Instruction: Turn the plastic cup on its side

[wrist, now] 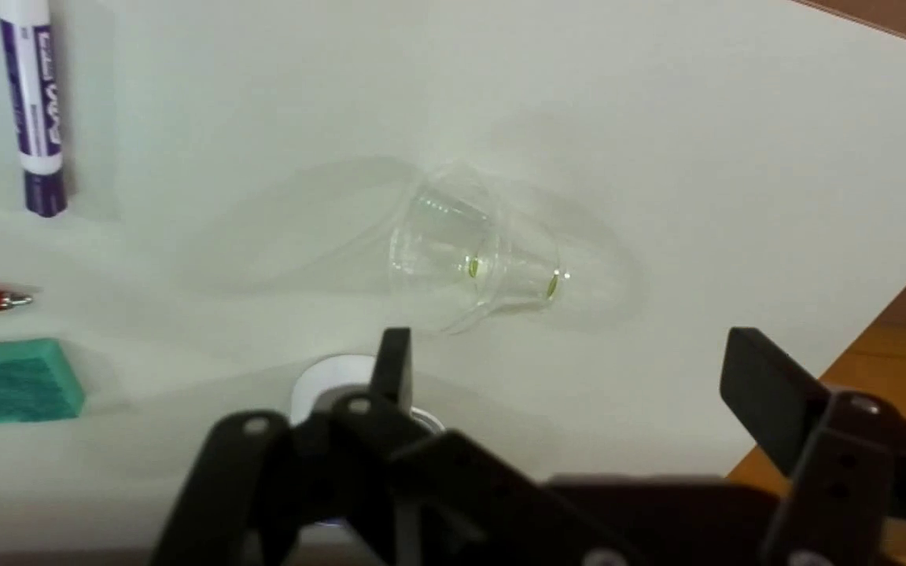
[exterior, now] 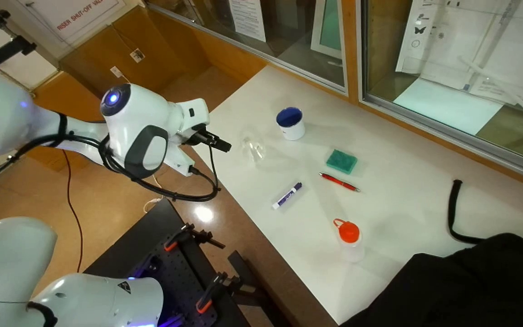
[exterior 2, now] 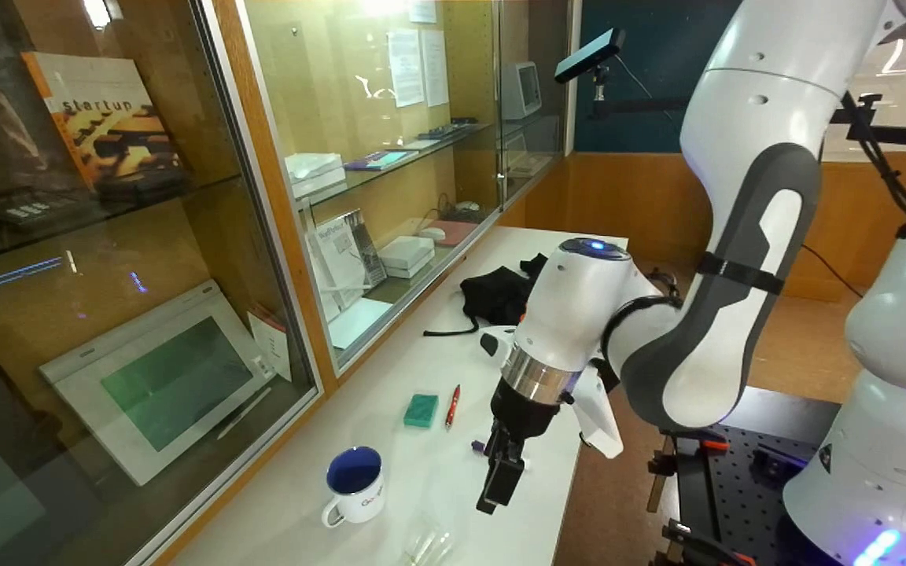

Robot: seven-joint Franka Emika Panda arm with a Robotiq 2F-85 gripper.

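Observation:
The clear plastic cup [wrist: 453, 244] is on the white table [wrist: 697, 157]. Its wide rim faces left and its narrower base faces right in the wrist view. It shows faintly in both exterior views [exterior: 253, 151] [exterior 2: 428, 544]. It lies on its side. My gripper [wrist: 567, 354] is open, with a wide gap between its fingers and nothing held. In the wrist view the cup lies just beyond the fingertips, apart from them. In both exterior views the gripper [exterior: 223, 144] [exterior 2: 494, 499] is near the cup, above table height.
A white mug with a blue inside [exterior: 292, 131] stands near the cup, partly hidden behind a finger in the wrist view. A green sponge [exterior: 342, 161], red pen [exterior: 339, 182], purple marker [exterior: 287, 195] and orange-capped bottle [exterior: 350, 240] are on the table. A glass cabinet borders it.

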